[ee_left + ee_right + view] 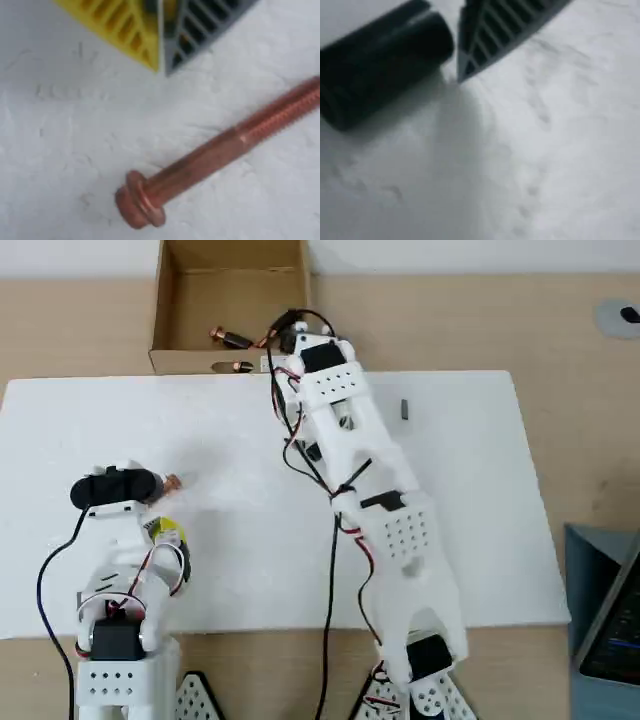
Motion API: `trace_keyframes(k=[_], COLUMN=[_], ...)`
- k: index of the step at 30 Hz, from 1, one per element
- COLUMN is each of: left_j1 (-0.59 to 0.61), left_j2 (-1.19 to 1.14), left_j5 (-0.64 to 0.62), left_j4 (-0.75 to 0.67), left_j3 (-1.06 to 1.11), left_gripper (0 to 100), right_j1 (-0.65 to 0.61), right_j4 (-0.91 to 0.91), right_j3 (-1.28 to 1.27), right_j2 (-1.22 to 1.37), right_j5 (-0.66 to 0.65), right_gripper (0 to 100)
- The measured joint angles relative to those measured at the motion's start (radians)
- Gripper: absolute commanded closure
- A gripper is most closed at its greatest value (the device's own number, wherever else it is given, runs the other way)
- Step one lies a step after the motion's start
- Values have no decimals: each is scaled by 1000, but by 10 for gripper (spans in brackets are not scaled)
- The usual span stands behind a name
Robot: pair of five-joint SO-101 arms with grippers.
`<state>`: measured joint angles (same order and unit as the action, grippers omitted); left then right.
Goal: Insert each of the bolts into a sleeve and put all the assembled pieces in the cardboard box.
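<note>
One copper-coloured flanged bolt [200, 162] is seen lying flat on the white foam mat [230, 540], well apart from the open cardboard box [240, 290]. The left gripper [160, 60] is set close by it, its yellow and grey fingertips [130, 30] pressed together with nothing between them. The bolt's long axis runs slantwise past the tips without touching them. The flanged head lies farther out, and the threaded end is cut off at the frame edge. The left arm is by far the nearer. It is judged that the jaws must be opened and brought across the shaft before any grip can be taken.

The right gripper [288, 338] is placed over the white mat, short of the box, and whether it is open or closed cannot be told. A black slotted cylindrical sleeve [380, 65] is seen just beside it, one end cut off. Three assembled pieces [230, 338] are made out at the box. Two lie inside, while the other's exact seat at the near wall is hard to tell.
</note>
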<state>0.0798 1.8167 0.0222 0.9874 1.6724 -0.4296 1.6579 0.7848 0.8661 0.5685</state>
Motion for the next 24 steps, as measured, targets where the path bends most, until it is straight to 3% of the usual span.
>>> trace_keyframes(k=[19, 24], left_j1=[0, 0], left_j2=[0, 0], left_j5=[0, 0], left_j4=[0, 0], left_j3=[0, 0], left_gripper=[998, 998], right_j1=[25, 35], right_j4=[51, 52], right_j3=[60, 61], right_j2=[44, 49], right_j5=[21, 21], right_gripper=[770, 885])
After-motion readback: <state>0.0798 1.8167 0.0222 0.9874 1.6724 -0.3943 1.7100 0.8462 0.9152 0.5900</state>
